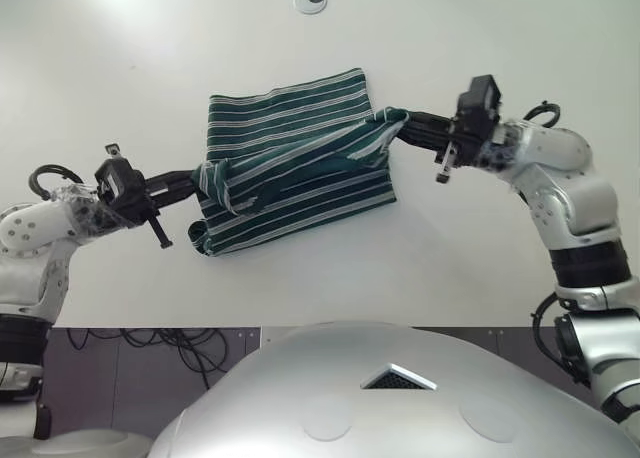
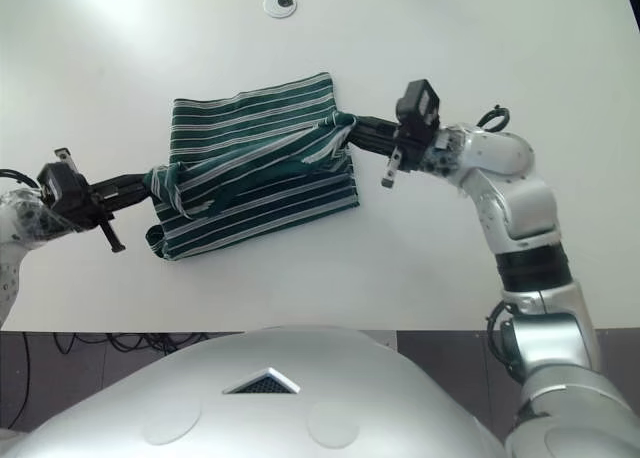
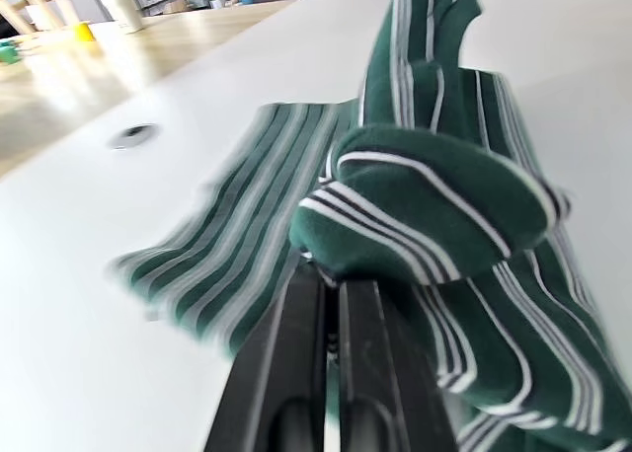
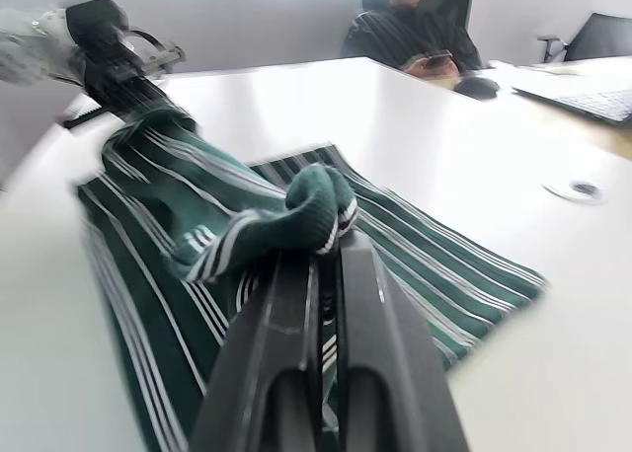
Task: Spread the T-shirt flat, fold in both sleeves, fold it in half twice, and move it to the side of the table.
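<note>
Right jaws clamped on bunched green striped T-shirt (image 4: 314, 207), white table (image 4: 444, 146) beneath

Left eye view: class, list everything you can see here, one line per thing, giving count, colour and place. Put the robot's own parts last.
Dark green white-striped cloth T-shirt: one, green and white, middle of the table, partly folded, with a bunched fold raised between the two grippers.
Flat white table: one, white, under the T-shirt.
Round cable port: one, white with a dark centre, set in the table beyond the T-shirt.
Loose cables: several, black, on the dark floor below the table's near edge.
Left gripper: one, black, shut on the T-shirt's left edge.
Right gripper: one, black, shut on the T-shirt's right edge.
</note>
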{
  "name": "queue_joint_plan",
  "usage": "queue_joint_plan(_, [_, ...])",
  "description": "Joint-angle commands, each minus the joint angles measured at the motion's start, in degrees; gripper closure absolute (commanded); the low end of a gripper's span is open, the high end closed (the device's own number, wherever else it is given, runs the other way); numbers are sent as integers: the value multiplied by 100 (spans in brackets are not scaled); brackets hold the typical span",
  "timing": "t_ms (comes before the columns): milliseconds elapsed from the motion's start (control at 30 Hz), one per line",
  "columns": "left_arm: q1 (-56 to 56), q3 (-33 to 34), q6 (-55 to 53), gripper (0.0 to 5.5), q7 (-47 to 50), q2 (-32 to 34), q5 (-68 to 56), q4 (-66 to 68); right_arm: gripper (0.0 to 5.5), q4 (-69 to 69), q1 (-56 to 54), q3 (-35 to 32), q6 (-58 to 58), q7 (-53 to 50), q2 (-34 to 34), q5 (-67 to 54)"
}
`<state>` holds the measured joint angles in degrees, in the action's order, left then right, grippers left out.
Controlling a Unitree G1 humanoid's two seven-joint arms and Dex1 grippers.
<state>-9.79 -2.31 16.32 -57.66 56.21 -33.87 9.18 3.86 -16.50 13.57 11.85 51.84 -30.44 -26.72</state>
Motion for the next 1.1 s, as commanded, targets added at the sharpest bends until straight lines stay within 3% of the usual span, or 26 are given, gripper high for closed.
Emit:
queue_joint_plan(33, [429,14,-322,550,84,-263,558,330,548,882,-588,107,-174,-174,457,560])
queue_joint_plan(333, [1308,-45,-907,550,407,-803,1609,777,548,2747,-1277,-56,-791,-359,1151,1325])
queue_joint_plan(600, [1941,13,-1486,550,381,-1151,1901,1358,548,3604,-1534,-399,-1036,-368,1478,1408])
queue_joint_plan(667, [1898,-49,-1480,550,300,-1211,1985,1343,517,3704,-1594,-499,-1000,-317,1573,1360])
queue_joint_plan(800, [2042,148,-1932,484,279,-1462,1712,1323,452,3939,-1790,-660,-796,-211,1838,1233])
queue_joint_plan(933, [2659,502,-3126,431,502,-1793,1220,1509,450,4721,-2329,-1072,-470,-560,2232,1115])
queue_joint_plan(1100, [3864,727,-3864,395,1530,-2101,1501,2984,450,5933,-3146,-1662,-565,-1424,2462,1086])
